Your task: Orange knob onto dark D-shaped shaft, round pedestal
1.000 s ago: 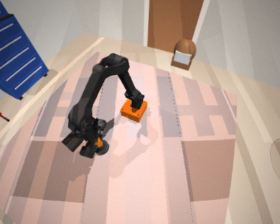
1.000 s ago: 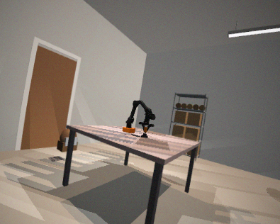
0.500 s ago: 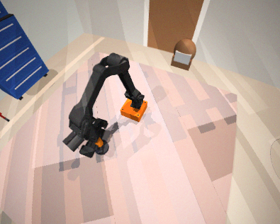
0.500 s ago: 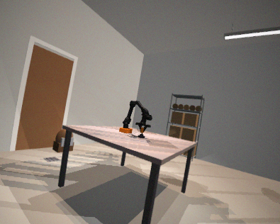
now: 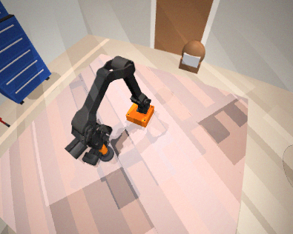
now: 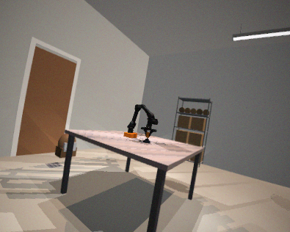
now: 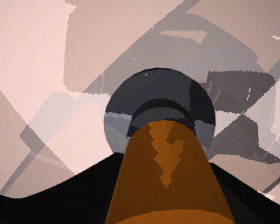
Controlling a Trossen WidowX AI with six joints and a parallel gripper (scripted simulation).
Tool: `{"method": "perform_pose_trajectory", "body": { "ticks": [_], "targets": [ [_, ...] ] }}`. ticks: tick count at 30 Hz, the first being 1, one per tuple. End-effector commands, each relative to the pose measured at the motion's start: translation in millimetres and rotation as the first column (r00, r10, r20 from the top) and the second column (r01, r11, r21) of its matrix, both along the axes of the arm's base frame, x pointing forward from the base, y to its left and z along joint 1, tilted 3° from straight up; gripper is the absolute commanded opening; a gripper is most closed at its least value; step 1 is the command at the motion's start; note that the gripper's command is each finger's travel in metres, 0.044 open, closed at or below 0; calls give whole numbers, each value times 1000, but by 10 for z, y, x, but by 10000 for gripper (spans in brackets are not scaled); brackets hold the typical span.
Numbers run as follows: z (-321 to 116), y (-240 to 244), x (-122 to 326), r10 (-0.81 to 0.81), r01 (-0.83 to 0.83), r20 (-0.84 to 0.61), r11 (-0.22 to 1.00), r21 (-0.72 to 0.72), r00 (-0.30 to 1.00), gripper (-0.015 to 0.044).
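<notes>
The orange knob point(image 5: 104, 149) point(image 6: 147, 134) point(image 7: 167, 200) stands upright between the fingers of my gripper point(image 5: 102, 146) point(image 6: 148, 133) point(image 7: 163, 166), which is shut on it. The dark round pedestal point(image 5: 109, 156) point(image 6: 147, 141) point(image 7: 153, 82) is directly below the knob. In the wrist view the knob's lower end overlaps the raised dark middle of the pedestal, and part of that middle shows beyond it. The shaft and its flat side are hidden behind the knob. I cannot tell whether the knob touches the shaft or how far down it sits.
The orange base block point(image 5: 139, 115) point(image 6: 130, 135) of my arm is bolted on the pinkish table point(image 5: 198, 166) point(image 6: 115, 142), behind the pedestal. Patchy shadows cross the table top. A blue cabinet point(image 5: 18, 55), a door and a shelf point(image 6: 192, 115) stand away from the table.
</notes>
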State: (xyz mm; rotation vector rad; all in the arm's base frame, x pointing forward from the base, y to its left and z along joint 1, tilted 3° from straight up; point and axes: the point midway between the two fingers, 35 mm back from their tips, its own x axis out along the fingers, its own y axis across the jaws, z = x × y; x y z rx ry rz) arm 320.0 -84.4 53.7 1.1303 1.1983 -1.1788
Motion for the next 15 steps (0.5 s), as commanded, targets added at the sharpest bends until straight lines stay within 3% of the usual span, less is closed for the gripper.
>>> {"method": "perform_pose_trajectory", "body": {
  "ticks": [1,15],
  "targets": [
    [-2,-8,2,-6,6,2,1000,-4,1000,0],
    [-3,6,-48,-6,6,2,1000,-4,1000,0]
  ]
}}
